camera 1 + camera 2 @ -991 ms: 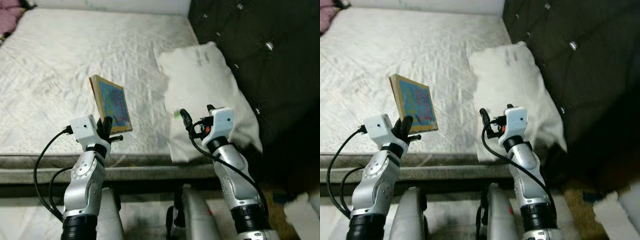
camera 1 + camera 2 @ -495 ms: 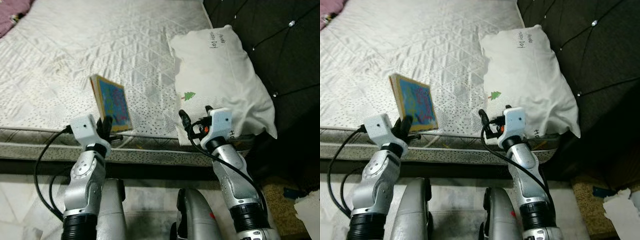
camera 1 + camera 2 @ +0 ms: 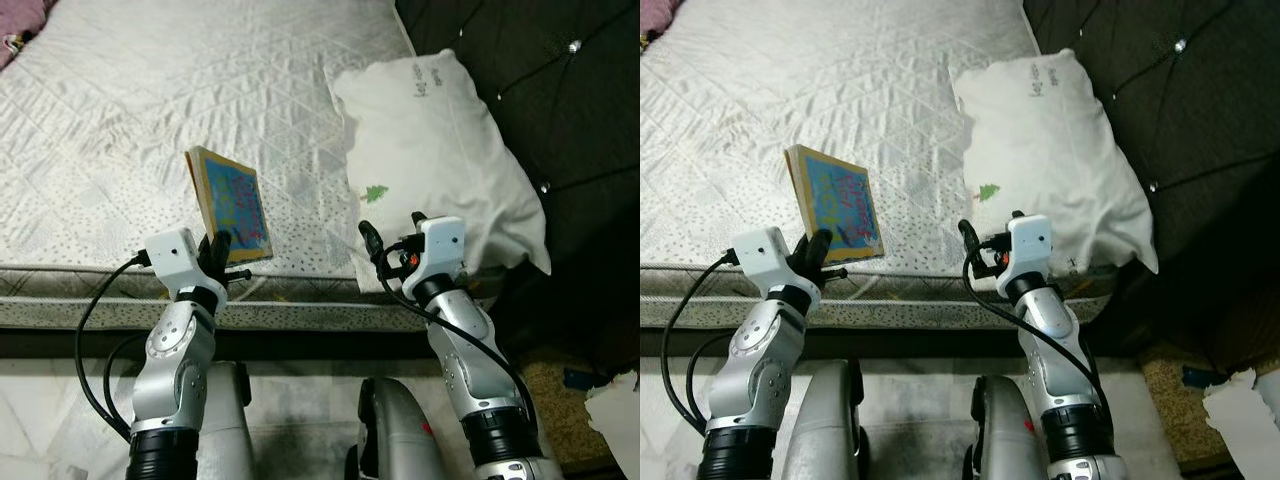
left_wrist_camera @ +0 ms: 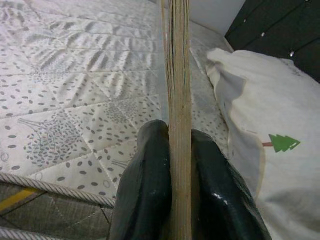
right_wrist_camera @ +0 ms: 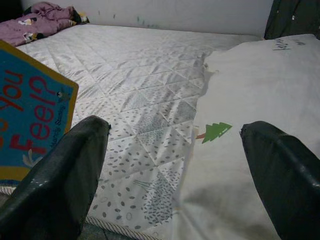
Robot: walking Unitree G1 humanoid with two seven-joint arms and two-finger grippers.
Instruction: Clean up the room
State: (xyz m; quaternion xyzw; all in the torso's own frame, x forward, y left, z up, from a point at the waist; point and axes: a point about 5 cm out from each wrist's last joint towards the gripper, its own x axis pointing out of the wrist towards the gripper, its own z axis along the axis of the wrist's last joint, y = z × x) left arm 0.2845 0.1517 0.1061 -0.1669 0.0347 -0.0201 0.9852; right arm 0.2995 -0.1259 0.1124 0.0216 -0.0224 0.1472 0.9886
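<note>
Above the quilted mattress — left gripper pinching a flat book.

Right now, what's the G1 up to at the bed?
The robot stands at the edge of the bed. Its left claw is shut on a thin, blue-covered book, held upright by its lower edge above the mattress. The right claw is open and holds nothing; it hovers over the near corner of the white pillow, which lies against the dark tufted headboard. A purple heap of cloth sits at the far corner of the bed.
</note>
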